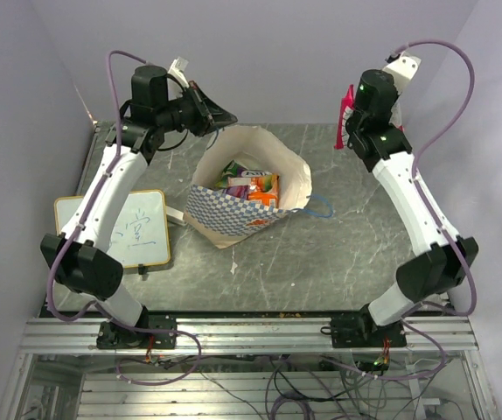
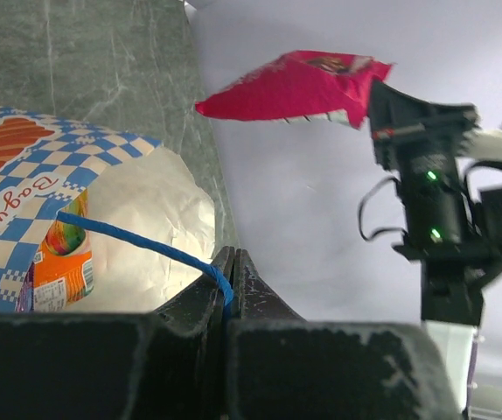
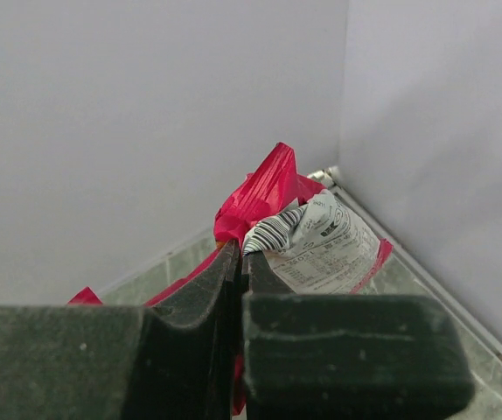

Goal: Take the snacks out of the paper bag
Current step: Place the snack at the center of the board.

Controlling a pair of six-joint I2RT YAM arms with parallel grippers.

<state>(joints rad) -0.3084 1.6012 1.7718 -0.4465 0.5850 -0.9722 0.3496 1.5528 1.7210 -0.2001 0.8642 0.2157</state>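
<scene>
A thin blue cord (image 2: 137, 238) is pinched by the left gripper (image 2: 233, 262), a crinkled foil packet (image 3: 267, 188) by the right gripper (image 3: 238, 256).

Robot lab cell — bare walls (image 1: 260, 52), aluminium rails (image 1: 251, 337), loose cables (image 1: 279, 385).

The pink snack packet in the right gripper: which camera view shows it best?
The left wrist view: the whole pink snack packet is seen side-on, held by the right gripper. The right wrist view shows only its crumpled printed back; the top view shows a thin edge.
</scene>
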